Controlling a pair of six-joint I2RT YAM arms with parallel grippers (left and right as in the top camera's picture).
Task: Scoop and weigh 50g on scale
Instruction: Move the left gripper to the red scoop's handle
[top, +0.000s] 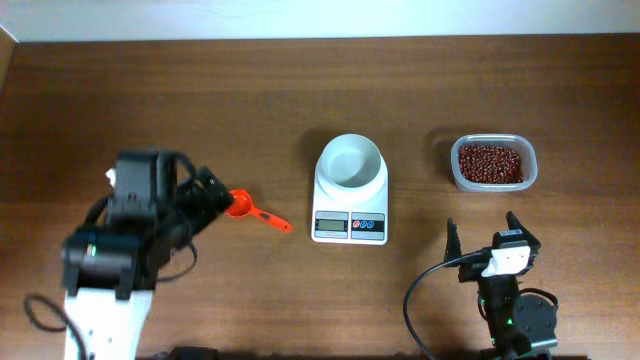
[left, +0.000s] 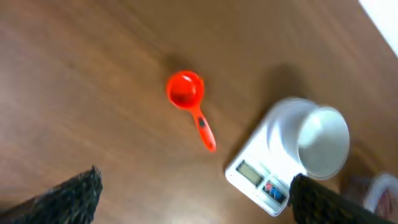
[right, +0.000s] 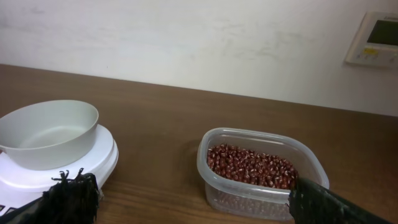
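No reading the marks on the scale: too small. Stands mid-table, well right of the left gripper, up and left of the right gripper. Both spread wide, holding nothing. Just beside the left one: orange scoop.

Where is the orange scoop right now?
Overhead view: the orange scoop lies on the table left of centre, just left of the scale, its handle pointing toward the scale's display.
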